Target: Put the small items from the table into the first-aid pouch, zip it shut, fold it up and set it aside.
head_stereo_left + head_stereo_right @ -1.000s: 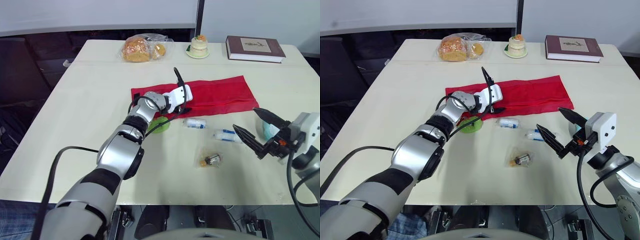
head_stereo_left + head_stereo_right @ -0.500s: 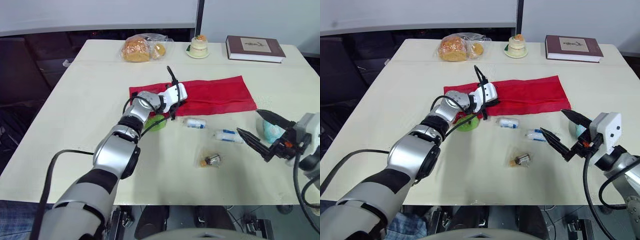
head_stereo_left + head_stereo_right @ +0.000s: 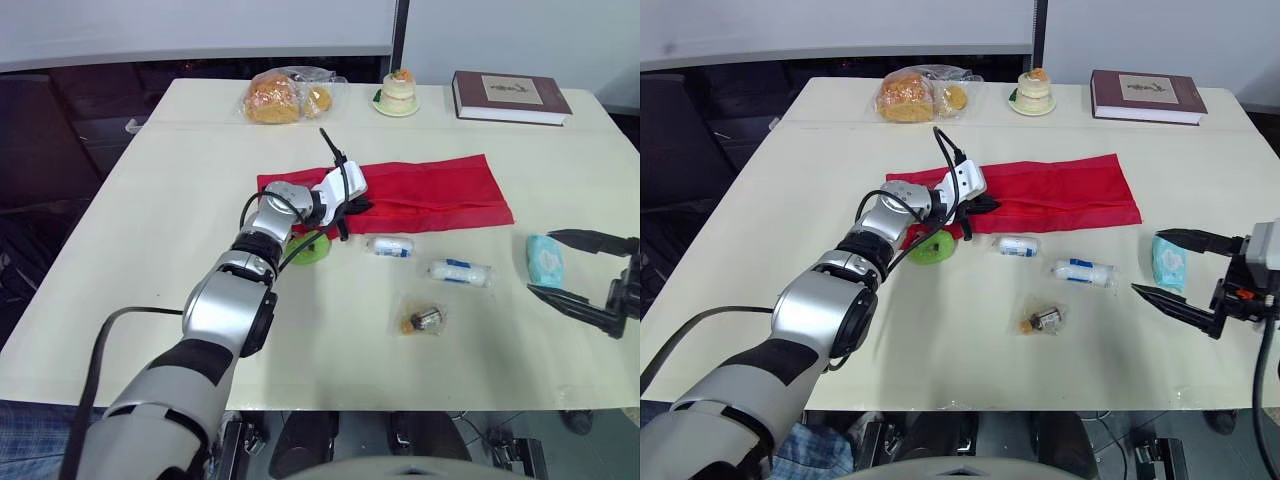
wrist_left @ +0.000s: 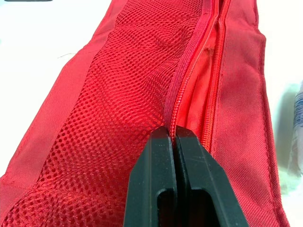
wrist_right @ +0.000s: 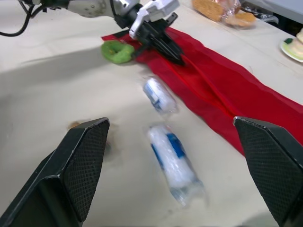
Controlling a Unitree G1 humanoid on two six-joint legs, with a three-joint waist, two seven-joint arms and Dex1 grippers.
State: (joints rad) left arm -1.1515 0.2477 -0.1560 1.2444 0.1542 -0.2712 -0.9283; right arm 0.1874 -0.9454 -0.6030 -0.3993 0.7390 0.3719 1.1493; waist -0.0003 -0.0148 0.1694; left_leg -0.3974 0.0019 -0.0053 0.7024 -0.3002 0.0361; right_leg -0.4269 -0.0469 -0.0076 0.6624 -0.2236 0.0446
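On the cream table [image 3: 790,250] your first-aid pouch [image 3: 1060,190] lies spread flat across the middle, long side running left to right, its zip [image 4: 189,71] parted along the length you see from the left wrist. Your left gripper [image 4: 173,132] sits at the pouch's left end with both black fingers [image 4: 156,165] pressed tight together, no gap between them, tips right on the zip line where the mesh panel meets the red cloth; you cannot tell whether the slider is caught between them. Just beside that gripper, touching the pouch's near edge, lies a green item [image 3: 927,247]. Nearer you than the pouch, apart from it, lie a small white roll [image 3: 1018,246], a longer white roll with blue print [image 3: 1083,272] and, nearer still, a small bagged item [image 3: 1042,321]. Your right gripper [image 3: 1145,262] hangs at the table's right edge, well apart from the pouch, its fingers spread wide with nothing in them. A teal packet [image 3: 1168,262] lies on the table below those fingertips and, from the head, shows between the two fingers; the gripper is well above it. Along the far edge stand a bag of bread [image 3: 908,97], a small cake on a plate [image 3: 1034,92] and a book [image 3: 1146,97]
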